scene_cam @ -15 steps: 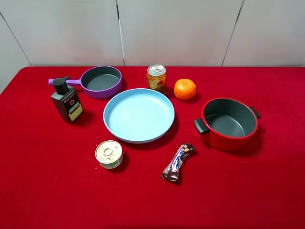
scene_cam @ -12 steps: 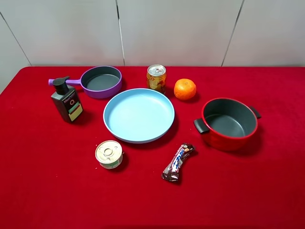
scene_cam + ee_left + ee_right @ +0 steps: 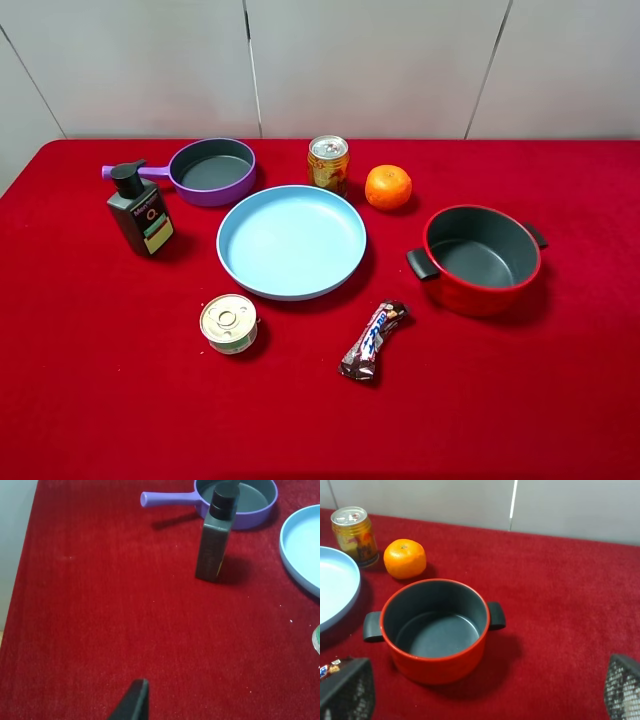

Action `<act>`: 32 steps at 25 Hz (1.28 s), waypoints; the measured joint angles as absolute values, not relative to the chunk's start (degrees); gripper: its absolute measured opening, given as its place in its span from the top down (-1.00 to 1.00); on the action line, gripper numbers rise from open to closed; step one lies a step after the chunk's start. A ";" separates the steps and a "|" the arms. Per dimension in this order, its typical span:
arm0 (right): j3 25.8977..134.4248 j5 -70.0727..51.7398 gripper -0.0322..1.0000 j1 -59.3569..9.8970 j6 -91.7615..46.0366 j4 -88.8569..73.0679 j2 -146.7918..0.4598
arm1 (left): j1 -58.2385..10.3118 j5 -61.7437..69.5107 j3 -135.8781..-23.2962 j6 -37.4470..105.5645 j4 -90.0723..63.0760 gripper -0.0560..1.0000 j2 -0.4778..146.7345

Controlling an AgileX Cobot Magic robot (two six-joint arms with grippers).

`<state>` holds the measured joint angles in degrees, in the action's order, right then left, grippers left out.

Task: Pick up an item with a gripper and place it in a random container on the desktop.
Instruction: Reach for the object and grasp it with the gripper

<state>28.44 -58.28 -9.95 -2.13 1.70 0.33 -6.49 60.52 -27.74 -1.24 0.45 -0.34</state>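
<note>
The golden-amber drink can (image 3: 328, 163) stands upright at the back of the red table, between the purple pan and the orange; it also shows in the right wrist view (image 3: 354, 532). The red pot (image 3: 481, 258) with a dark grey interior and black handles stands empty on the right, and is in the right wrist view (image 3: 436, 626). My right gripper (image 3: 485, 685) is open and empty, its fingers wide apart in front of the pot. Of my left gripper only one dark fingertip (image 3: 136, 700) shows, above bare cloth. Neither arm appears in the exterior high view.
A purple long-handled pan (image 3: 207, 170), a dark pump bottle (image 3: 139, 211), a light blue plate (image 3: 291, 241), an orange (image 3: 388, 187), a short flat tin (image 3: 229, 323) and a chocolate bar (image 3: 372, 340) lie on the red cloth (image 3: 90, 380).
</note>
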 joint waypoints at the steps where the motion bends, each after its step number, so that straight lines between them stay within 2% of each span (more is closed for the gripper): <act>1: 28.44 -58.28 -0.41 -9.95 -2.13 1.70 0.33 | -6.49 60.52 -27.74 -1.24 0.45 -0.99 -0.34; 32: 28.44 -58.28 -0.41 -9.95 -2.13 1.70 0.33 | -6.49 60.52 -27.74 -1.24 0.45 -0.99 -0.34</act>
<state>28.44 -58.28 -9.95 -2.13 1.70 0.33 -6.49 60.52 -27.74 -1.24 0.45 -0.34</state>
